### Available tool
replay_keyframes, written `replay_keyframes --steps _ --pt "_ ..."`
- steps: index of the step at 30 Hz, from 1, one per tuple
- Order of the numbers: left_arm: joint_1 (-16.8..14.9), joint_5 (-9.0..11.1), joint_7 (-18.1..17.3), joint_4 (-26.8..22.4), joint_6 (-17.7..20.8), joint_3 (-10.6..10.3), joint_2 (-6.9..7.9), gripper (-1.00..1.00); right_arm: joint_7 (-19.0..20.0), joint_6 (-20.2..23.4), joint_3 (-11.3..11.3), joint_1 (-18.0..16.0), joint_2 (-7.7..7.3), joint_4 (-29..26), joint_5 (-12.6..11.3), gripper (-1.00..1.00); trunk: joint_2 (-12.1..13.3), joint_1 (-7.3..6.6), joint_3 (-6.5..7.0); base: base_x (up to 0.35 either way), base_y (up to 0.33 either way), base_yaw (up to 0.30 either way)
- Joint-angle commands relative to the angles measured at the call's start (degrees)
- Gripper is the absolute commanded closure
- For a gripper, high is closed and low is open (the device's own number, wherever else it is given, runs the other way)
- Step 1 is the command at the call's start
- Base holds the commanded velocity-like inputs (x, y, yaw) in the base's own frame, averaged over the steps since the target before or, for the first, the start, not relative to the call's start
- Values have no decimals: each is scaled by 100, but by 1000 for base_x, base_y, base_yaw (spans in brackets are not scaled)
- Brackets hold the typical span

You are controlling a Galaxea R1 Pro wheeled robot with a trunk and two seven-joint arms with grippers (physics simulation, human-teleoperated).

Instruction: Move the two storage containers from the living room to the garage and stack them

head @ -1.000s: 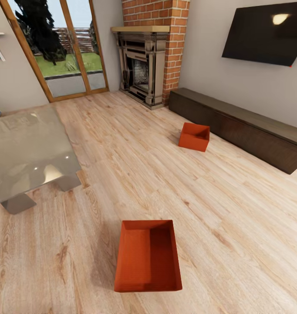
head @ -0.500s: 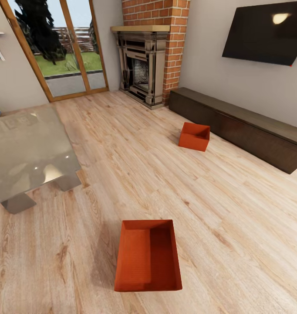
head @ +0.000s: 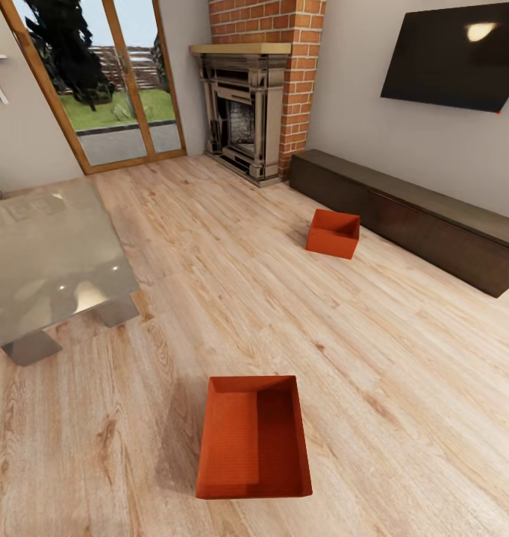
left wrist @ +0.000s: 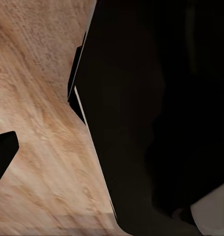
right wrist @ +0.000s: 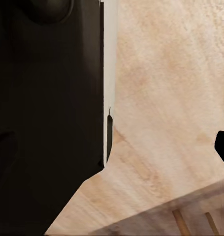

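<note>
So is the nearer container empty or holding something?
Empty: the head view looks straight into the nearer container, upright on the wood floor, showing only its bare orange-red bottom.

wall TV (head: 463,56) cropped at the edge, glass table (head: 38,261) cut off, both pincers' fingers mostly out of frame

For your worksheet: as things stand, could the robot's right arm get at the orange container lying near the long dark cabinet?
Probably not yet. That far container lies well across the wood floor beside the cabinet, with the near container much closer. Nothing blocks the way; the base would likely have to drive nearer.
</note>
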Motion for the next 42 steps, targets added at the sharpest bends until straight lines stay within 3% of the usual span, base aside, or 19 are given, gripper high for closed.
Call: replay_keyframes --steps 1,4,6,7,10,11,13,16,18,20,21,22,24,26,27,29,32,35,42 --pt "-14 11 30 -896 268 26 165 -100 -27 863 50 7 -274 -772 -18 -100 -2 0 -4 0 0 0" --pt "-51 27 31 -1257 794 36 483 -100 -215 1404 28 -115 -335 -1335 -36 -100 -2 0 -4 0 0 0" --pt "-291 96 33 -1427 1221 41 793 -100 -616 1589 19 -468 -361 -1715 -42 -100 -2 0 -4 0 0 0" --pt "-453 118 33 -1444 1314 41 862 -100 -776 1618 17 -657 -363 -1782 -44 -100 -2 0 -4 0 0 0" --pt "-938 143 64 -1449 1434 40 941 -100 -1071 1655 15 -1202 -363 -1851 -48 -100 -2 0 -4 0 0 0" --pt "-1271 148 191 -1435 1467 40 942 -100 -1180 1661 15 -1546 -346 -1844 -46 -100 -2 0 -4 0 0 0" --pt "-1638 156 421 -1408 1484 36 917 -100 -1266 1654 26 -1858 -322 -1790 -37 -100 -2 0 -4 0 0 0" --pt "-2109 153 747 -1362 1495 33 843 -100 -1390 1584 35 -2276 -285 -1663 -34 -100 -2 0 -4 0 0 0" --pt "-2540 136 933 -1302 1499 21 717 -100 -1534 1438 34 -2717 -204 -1454 -40 -100 -2 0 -4 0 0 0" --pt "-2914 104 1010 -1234 1501 -4 526 -100 -1609 1130 32 -3009 -33 -1182 -48 -100 -2 0 -4 0 0 0" --pt "-3241 -29 1041 -1186 1498 -38 299 -100 -1639 696 42 -3125 248 -965 -47 -100 -2 0 -4 0 0 0" --pt "-3322 -95 1046 -1179 1497 -47 239 -100 -1643 602 48 -3141 331 -917 -43 -100 -2 0 -4 0 0 0" --pt "-3562 -372 1058 -1162 1493 -60 54 -100 -1652 404 57 -3176 575 -807 -36 -100 -2 0 -4 0 0 0" --pt "-3786 -869 1066 -1157 1459 -68 -209 -100 -1631 259 63 -3198 808 -740 -24 -100 -2 0 -4 0 0 0" --pt "-3883 -1379 1070 -1140 1386 -75 -475 -100 -1561 165 86 -3203 953 -699 -12 -100 -2 0 -4 0 0 0" --pt "-3916 -1690 1071 -1117 1246 -77 -601 -100 -1473 96 146 -3204 1072 -681 1 -100 -2 0 -4 0 0 0" --pt "-3943 -1930 1077 -1097 862 -69 -688 -100 -1347 -3 367 -3204 1225 -668 4 -100 -2 0 -4 0 0 0" --pt "-3952 -1984 1074 -1103 676 -45 -716 -100 -1293 -78 492 -3204 1298 -664 -37 -100 -2 0 -4 0 0 0" --pt "-3956 -2020 1082 -1147 588 5 -743 -100 -1268 -109 542 -3203 1335 -647 -19 -100 -2 0 -4 0 0 0"
